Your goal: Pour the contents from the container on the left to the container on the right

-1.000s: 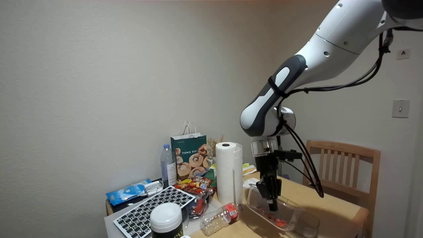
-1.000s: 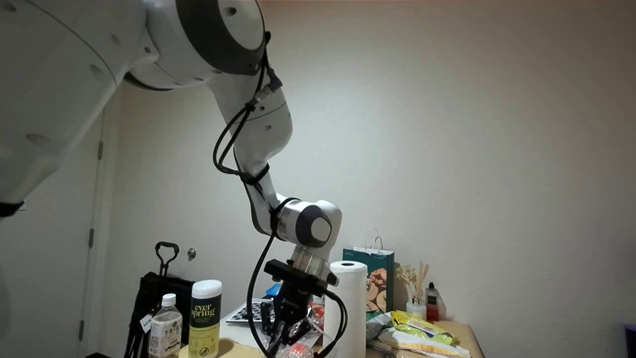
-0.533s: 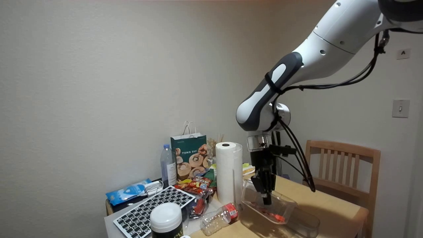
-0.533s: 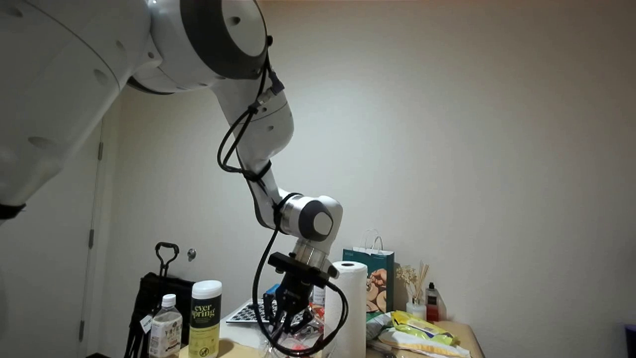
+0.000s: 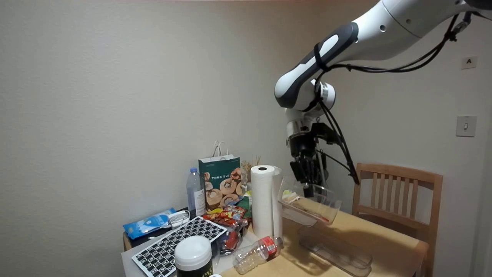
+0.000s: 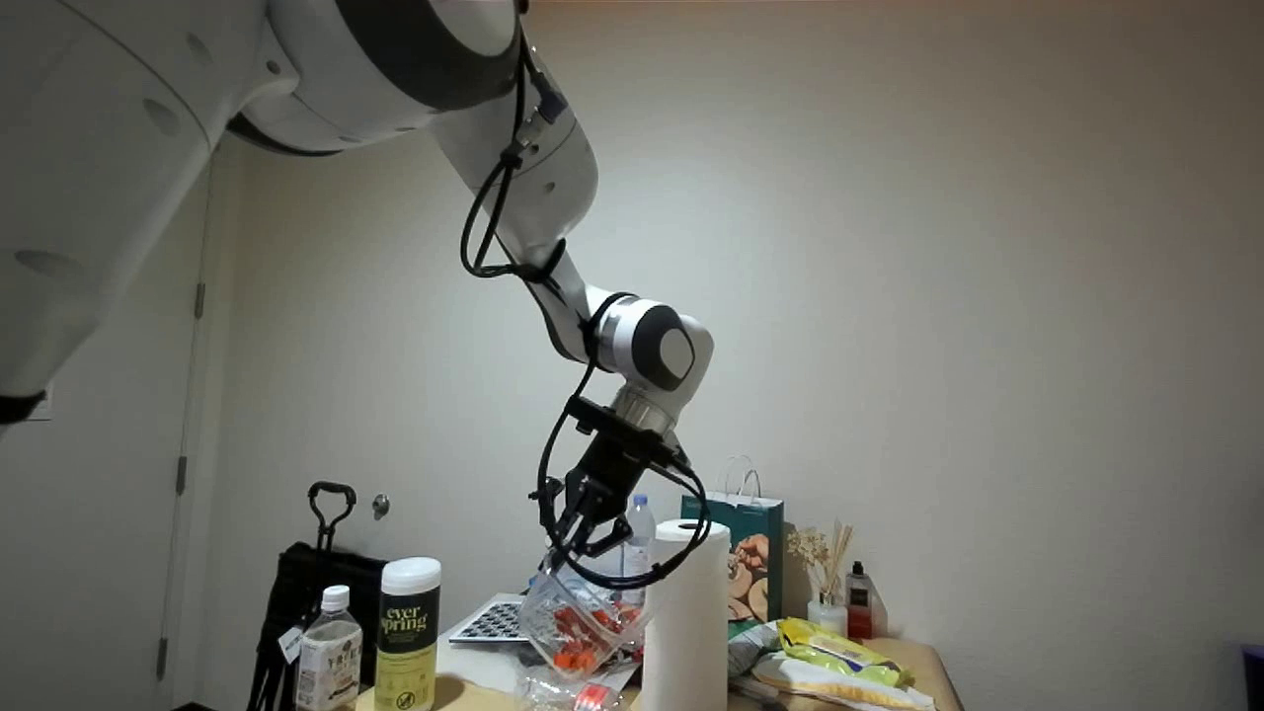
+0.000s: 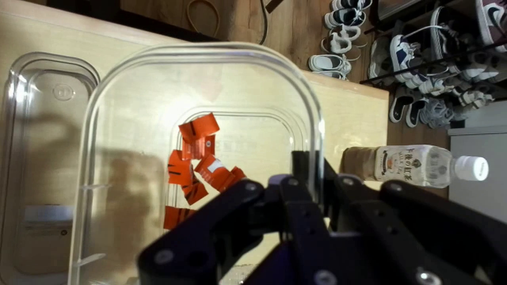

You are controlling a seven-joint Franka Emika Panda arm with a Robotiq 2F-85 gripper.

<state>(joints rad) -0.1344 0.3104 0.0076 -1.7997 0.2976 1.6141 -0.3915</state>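
"Jaws first?"

"Clenched: the gripper (image 7: pixel 313 174) pinches one wall of the raised container (image 7: pixel 245 142)."

"What worries you, from the left?"

"At the wrist view's left edge lies the second container (image 7: pixel 51 134), likely the target. It looks narrow, so a hasty pour could miss it."

"Middle?"

"The orange packets (image 7: pixel 214 174) bunch on the raised container's floor. Gripped by one wall only, it might twist as they slide."

"Right?"

"On the frame's right side, a milk-tea bottle (image 7: pixel 416 165); a wide swing might clip it."
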